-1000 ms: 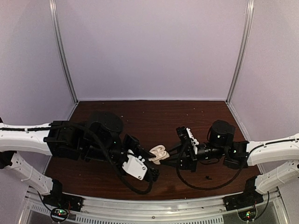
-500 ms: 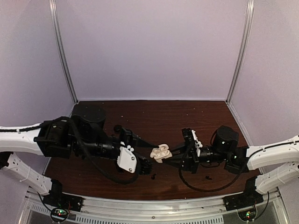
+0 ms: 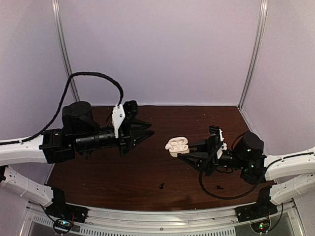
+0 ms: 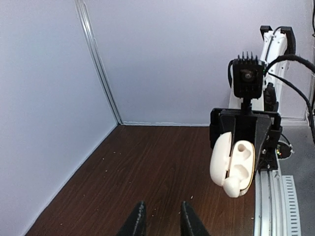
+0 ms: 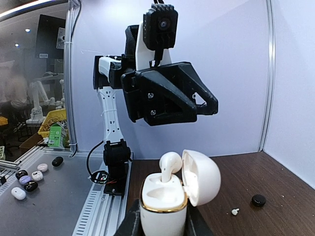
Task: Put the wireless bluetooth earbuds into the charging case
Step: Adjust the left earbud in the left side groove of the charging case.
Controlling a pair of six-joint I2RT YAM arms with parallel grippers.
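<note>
White charging case (image 5: 165, 199), lid open and clamped in the right tool (image 5: 162, 223), already holds one white earbud (image 5: 170, 163); the left tool (image 4: 160, 219), opposite, stands narrowly apart and empty, with black earbuds (image 3: 162, 186) unplaced on the counter (image 3: 172, 123) below both.

Open air lies between the left hand (image 3: 150, 132) and the charging case (image 3: 177, 145) in the right hand (image 3: 188, 150).

I count one white charging case (image 3: 177, 145) and one white earbud (image 5: 170, 163) sitting in it. On the bench (image 3: 123, 169) I count two black earbuds, a left black earbud (image 3: 162, 186) and a right black earbud (image 3: 219, 187), plus one tiny white bit (image 5: 235, 212).
</note>
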